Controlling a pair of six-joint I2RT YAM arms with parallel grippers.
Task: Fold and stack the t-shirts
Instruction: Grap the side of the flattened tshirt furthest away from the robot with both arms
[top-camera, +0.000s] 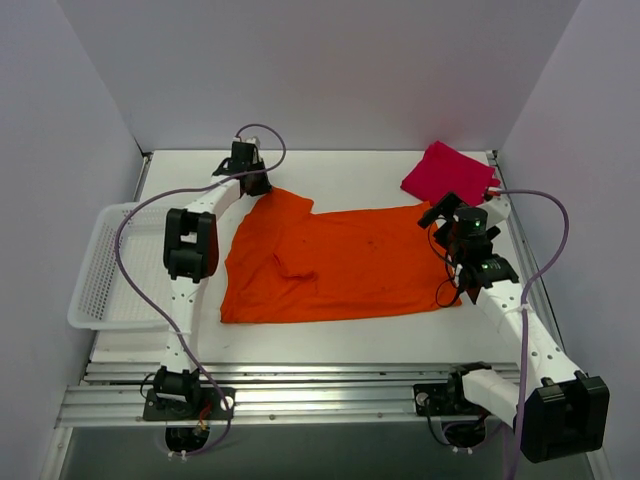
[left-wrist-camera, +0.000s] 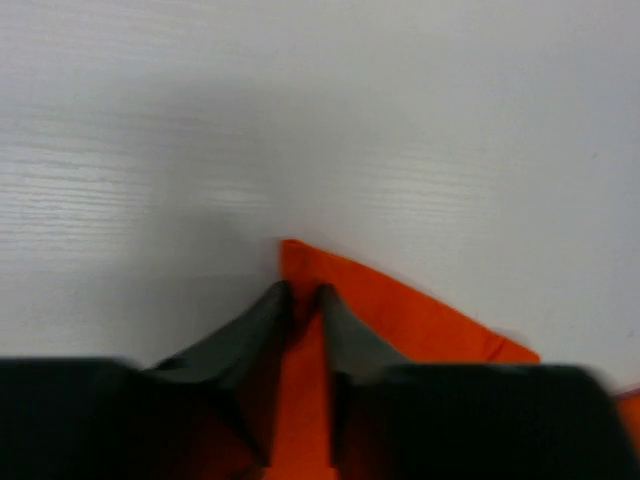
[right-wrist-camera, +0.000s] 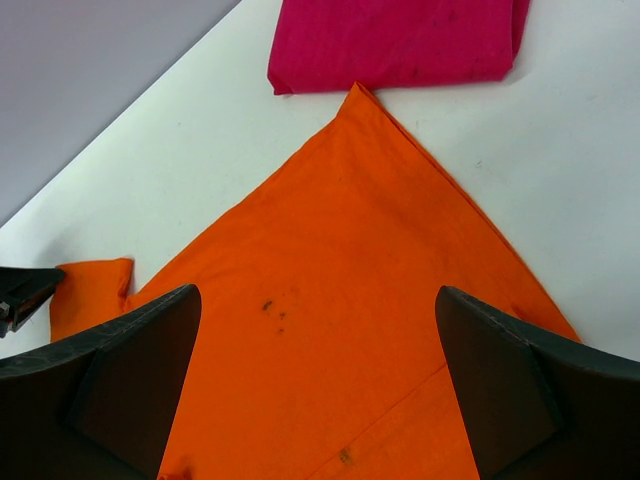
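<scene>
"Since you can see both shirts, where are they?"

"The orange shirt (top-camera: 340, 265) lies spread flat in the middle of the table (top-camera: 350, 170). The red shirt (top-camera: 447, 172) sits folded at the far right corner, just beside the orange one's far tip."

"And your grippers?"

"My left gripper (left-wrist-camera: 303, 292) is pinched tight on the far left corner of the orange shirt, low by the table. My right gripper (right-wrist-camera: 318, 295) hangs over the shirt's right end, fingers spread wide, holding nothing."
</scene>
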